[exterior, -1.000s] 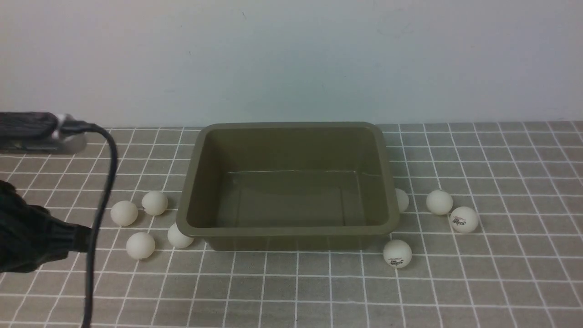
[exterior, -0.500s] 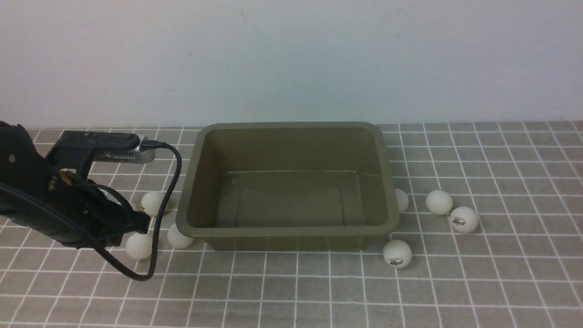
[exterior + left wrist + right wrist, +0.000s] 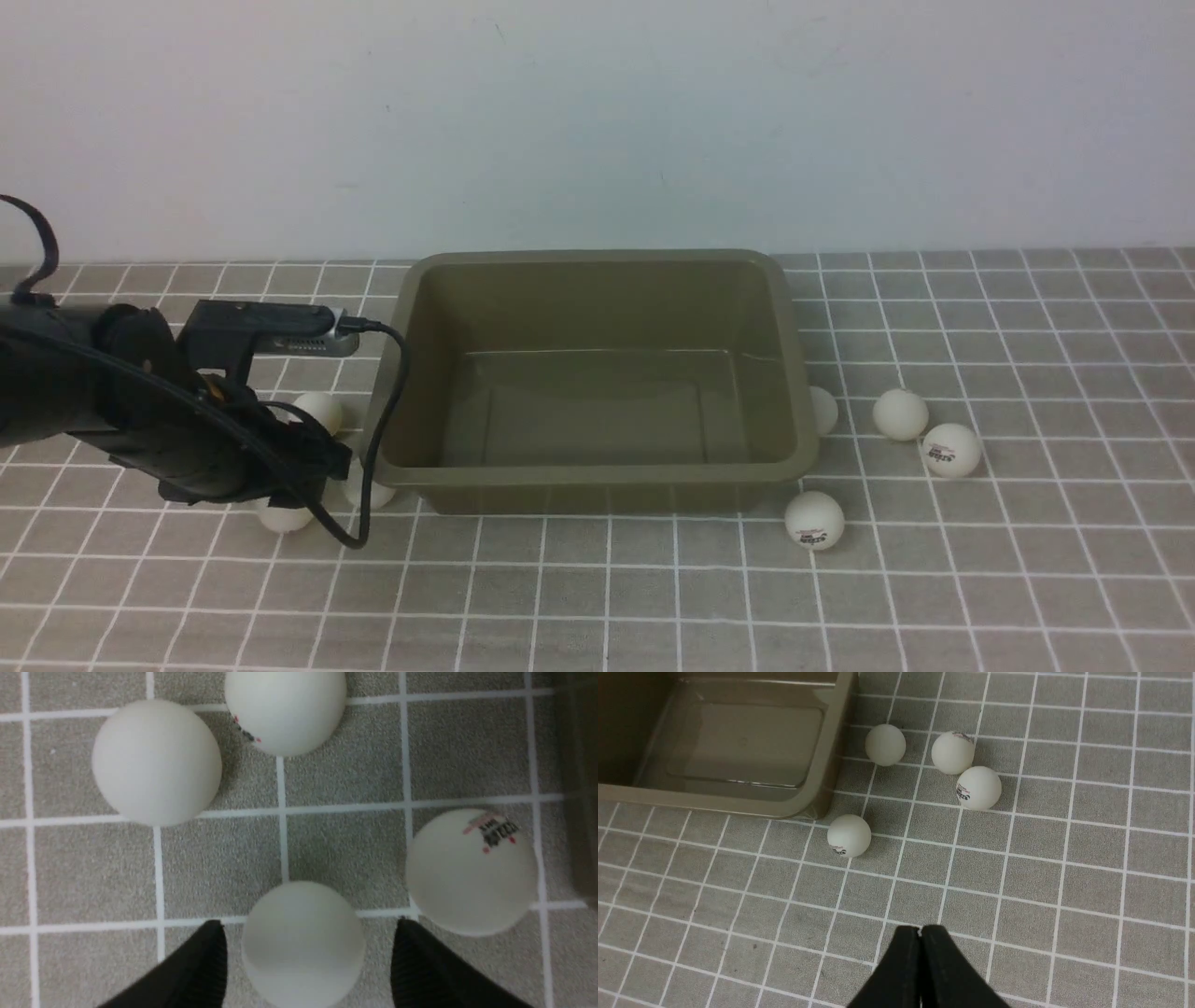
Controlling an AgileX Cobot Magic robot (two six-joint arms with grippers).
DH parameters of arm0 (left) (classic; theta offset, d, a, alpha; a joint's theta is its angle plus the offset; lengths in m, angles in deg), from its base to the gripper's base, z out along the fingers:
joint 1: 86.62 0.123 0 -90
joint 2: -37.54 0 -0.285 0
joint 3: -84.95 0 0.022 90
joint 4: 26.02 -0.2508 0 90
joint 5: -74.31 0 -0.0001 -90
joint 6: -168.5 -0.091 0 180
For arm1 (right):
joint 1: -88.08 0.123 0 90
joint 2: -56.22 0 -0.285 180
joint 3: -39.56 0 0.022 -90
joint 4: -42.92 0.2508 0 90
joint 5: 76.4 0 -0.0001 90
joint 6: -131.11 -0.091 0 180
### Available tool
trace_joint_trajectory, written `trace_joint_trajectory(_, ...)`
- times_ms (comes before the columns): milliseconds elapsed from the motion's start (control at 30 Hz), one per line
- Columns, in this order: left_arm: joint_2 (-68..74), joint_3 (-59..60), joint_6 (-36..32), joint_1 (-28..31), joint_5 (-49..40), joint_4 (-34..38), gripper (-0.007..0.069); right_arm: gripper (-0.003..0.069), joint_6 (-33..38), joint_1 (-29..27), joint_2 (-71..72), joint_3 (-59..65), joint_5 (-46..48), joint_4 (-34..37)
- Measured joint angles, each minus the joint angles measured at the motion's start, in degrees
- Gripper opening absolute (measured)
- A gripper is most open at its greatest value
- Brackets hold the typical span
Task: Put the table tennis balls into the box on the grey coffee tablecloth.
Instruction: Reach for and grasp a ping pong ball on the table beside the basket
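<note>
The olive-brown box (image 3: 597,474) stands empty on the grey checked tablecloth (image 3: 653,579). Left of it lie four white balls, and my left arm hides one of them in the front view. My left gripper (image 3: 291,495) is low over them. In the left wrist view it (image 3: 308,928) is open around the nearest ball (image 3: 303,945), with small gaps on both sides. A logo ball (image 3: 472,872) lies beside it, next to the box. Four more balls lie right of the box, such as one in front (image 3: 814,519). My right gripper (image 3: 920,928) is shut and empty, well short of them.
The left arm's black cable (image 3: 387,411) loops down beside the box's left wall. A pale wall (image 3: 597,121) rises just behind the box. The three other right-hand balls (image 3: 885,744) (image 3: 952,752) (image 3: 978,787) cluster near the box's right wall.
My left arm has swung in from the left edge and come down over the left group of balls, now covering some of them. The balls and the box have not moved.
</note>
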Motion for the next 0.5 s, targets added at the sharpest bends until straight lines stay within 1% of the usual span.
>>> trace_joint_trajectory(67, 2.0, 0.0, 0.0, 0.0, 1.9, 0.0, 0.0461, -0.0015, 0.7, 0.0, -0.3, 0.0, -0.4, 0.1)
trace_joint_trajectory(133, 4.1, 0.0, 0.0, 0.0, 3.3, 0.0, 0.0447, -0.0015, 1.1, 0.0, -0.3, 0.0, -1.8, 0.1)
trace_joint_trajectory(233, 5.0, -0.1, 0.1, 0.0, 2.6, 0.0, 0.034, -0.0015, 1.0, 0.0, -0.6, 0.0, -4.1, -0.1)
trace_joint_trajectory(367, 1.1, -2.2, 0.1, 0.0, -5.5, -0.2, 0.0346, -0.001, -0.5, 0.0, -5.2, -1.1, -5.3, -2.6)
trace_joint_trajectory(433, -3.7, -3.9, 0.1, 0.0, -10.8, -0.3, 0.0346, 0.0001, -1.0, 0.0, -9.2, -2.3, -6.0, -3.1)
trace_joint_trajectory(500, -8.2, -5.0, 0.1, 0.0, -13.7, -0.2, 0.0346, 0.002, -1.2, 0.0, -13.3, -3.0, -6.8, -3.1)
